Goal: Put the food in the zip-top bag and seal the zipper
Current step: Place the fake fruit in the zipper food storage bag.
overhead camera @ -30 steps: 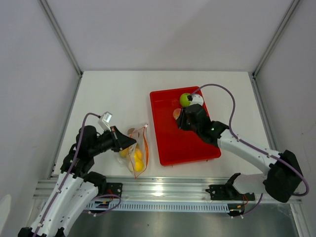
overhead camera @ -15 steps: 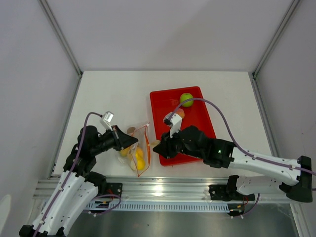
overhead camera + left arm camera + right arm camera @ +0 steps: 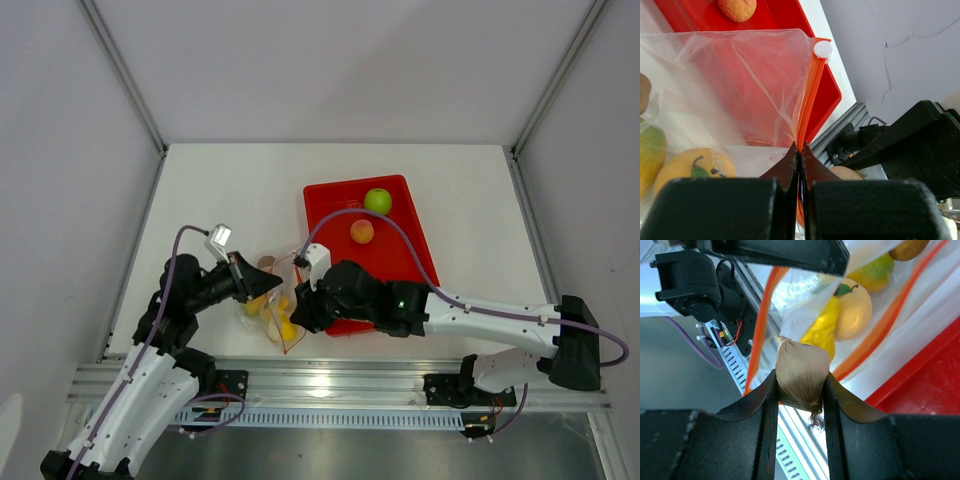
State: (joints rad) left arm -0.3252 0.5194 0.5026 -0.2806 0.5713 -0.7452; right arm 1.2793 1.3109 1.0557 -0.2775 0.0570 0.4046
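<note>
So the beige bulb [image 3: 801,374] gripped by your right end effector [image 3: 800,386] can go in, your left end effector [image 3: 799,150] pinches the zip-top bag [image 3: 715,75] open.

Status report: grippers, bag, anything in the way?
Left gripper shut on zipper strip of bag. Right gripper shut on beige piece at bag mouth. Apple, peach in tray. Mouth open, nothing blocking.

Overhead camera: fixed above and behind the arm bases [image 3: 215,385], looking down on the desk [image 3: 230,190]. Left wrist camera: near, sighting along the left pincer [image 3: 800,150] at the bag [image 3: 715,85]. Right wrist camera: equally near, facing the same bag and red tray [image 3: 935,385], which all three views share.
</note>
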